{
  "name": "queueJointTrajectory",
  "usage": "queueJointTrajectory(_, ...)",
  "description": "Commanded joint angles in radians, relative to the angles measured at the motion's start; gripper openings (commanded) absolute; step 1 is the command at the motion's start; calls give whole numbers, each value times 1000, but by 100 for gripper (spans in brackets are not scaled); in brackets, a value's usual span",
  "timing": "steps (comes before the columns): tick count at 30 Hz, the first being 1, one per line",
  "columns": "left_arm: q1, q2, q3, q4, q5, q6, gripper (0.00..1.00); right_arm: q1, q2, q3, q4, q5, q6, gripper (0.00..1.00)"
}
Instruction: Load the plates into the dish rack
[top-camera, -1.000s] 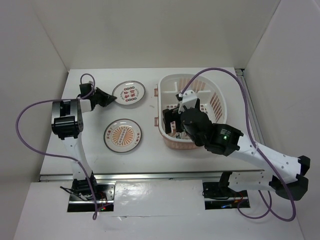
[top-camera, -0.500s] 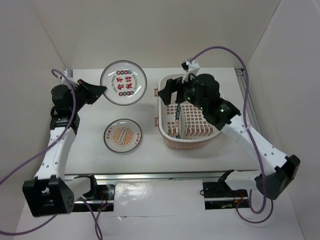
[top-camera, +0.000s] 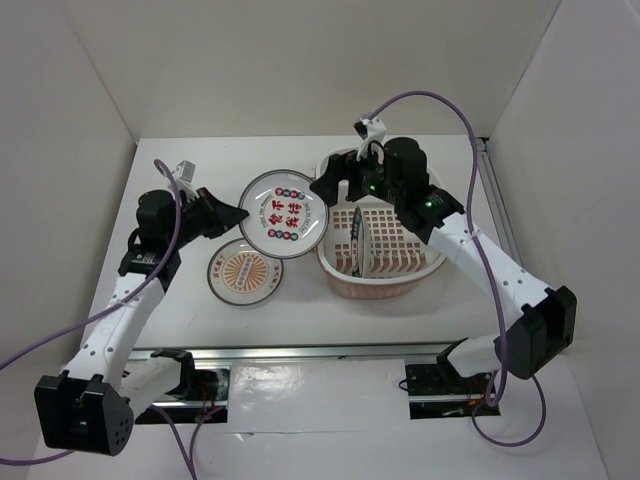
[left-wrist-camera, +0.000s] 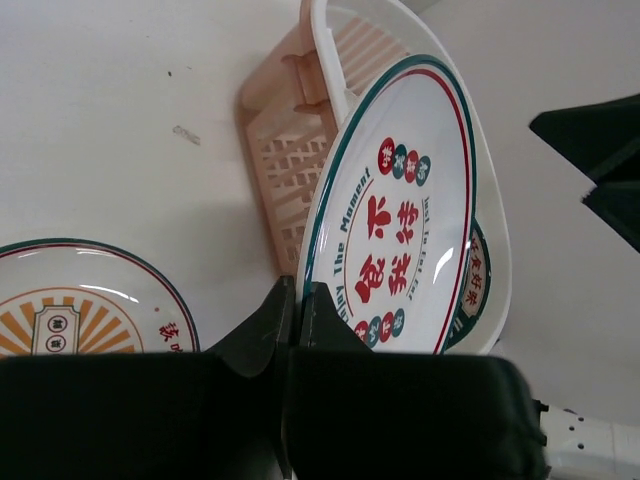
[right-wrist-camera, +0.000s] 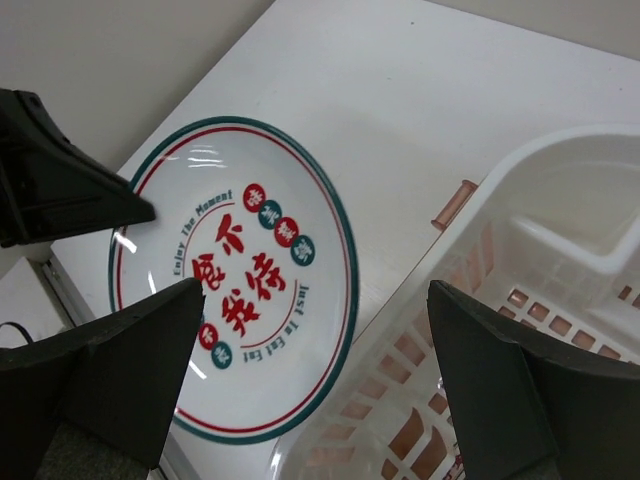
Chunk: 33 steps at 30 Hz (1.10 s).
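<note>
White walls (top-camera: 300, 70) on three sides, with a white counter (top-camera: 300, 320) between them and both arm bases at its near edge.

- Dish rack (top-camera: 380, 285): pink oval basket, right of centre, sitting flat on the counter with its open side up. From above it looks about as deep as it is wide, so I can't call its long axis.
- Character plate (top-camera: 283, 213): off the counter, face up and close to level. It sits just left of the rack. In the top view its right edge overlaps the rack's left rim and its near edge overlaps the sunburst plate.
- Sunburst plate (top-camera: 245, 270): flat on the counter, face up, near-left of the rack.
- Teal-rim plate (top-camera: 358, 240): inside the rack, left half, standing on edge. The edge line runs near-far.
- Left hand (top-camera: 232, 213): pressed together on the character plate's left rim, pointing right.
- Right hand (top-camera: 338, 190): fingers spread wide and holding nothing, over the rack's far-left corner, aimed at the held plate.
</note>
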Motion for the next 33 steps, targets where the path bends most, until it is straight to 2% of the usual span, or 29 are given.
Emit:
queueJointTrajectory(1, -9, -51, -3, 156, 56, -9, 0, -23, 15, -30, 69, -51, 9, 100)
queueJointTrajectory(9, -9, -83, -51, 274, 123, -78, 0, -79, 34, -52, 88, -199, 29, 100)
queueJointTrajectory(11, -9, -83, -51, 306, 142, -87, 0, -79, 53, -61, 98, -232, 41, 96)
queueJointTrajectory(13, -9, -83, -60, 318, 142, -100, 0, -79, 63, -61, 111, -270, 55, 81)
queueJointTrajectory(15, -9, -83, -69, 355, 151, -113, 0, -68, 72, -61, 111, -270, 55, 76)
queueJointTrajectory(16, -9, -83, -69, 364, 151, -124, 0, -54, 72, -61, 111, -285, 55, 69)
queueJointTrajectory(17, -9, -71, -69, 364, 151, -124, 0, -45, 81, -61, 111, -285, 55, 49)
queueJointTrajectory(19, -9, -51, -48, 349, 151, -124, 0, -22, 81, -61, 99, -258, 64, 18)
queueJointTrajectory(20, -9, -42, -36, 331, 151, -115, 0, -22, 81, -52, 88, -235, 64, 7)
queueJointTrajectory(21, -9, -23, -23, 306, 128, -104, 0, -8, 69, -43, 62, -195, 73, 0)
queueJointTrajectory(22, -9, -23, 3, 274, 111, -104, 24, -8, 55, -32, 44, -178, 73, 0)
queueJointTrajectory(25, -9, -23, 35, 170, 59, -74, 68, -8, -5, 23, -24, -91, 73, 0)
queueJointTrajectory(27, -9, -34, 57, 75, 38, -49, 78, -17, -64, 84, -70, -39, 73, 0)
queueJointTrajectory(28, -9, -60, 85, 33, 24, -25, 85, -17, -83, 112, -132, 34, 64, 0)
queueJointTrajectory(29, -9, -72, 96, -2, 15, -12, 98, -26, -101, 171, -168, 75, 52, 0)
queueJointTrajectory(33, -9, -144, 142, -151, -27, 57, 100, -26, -181, 318, -355, 360, -20, 0)
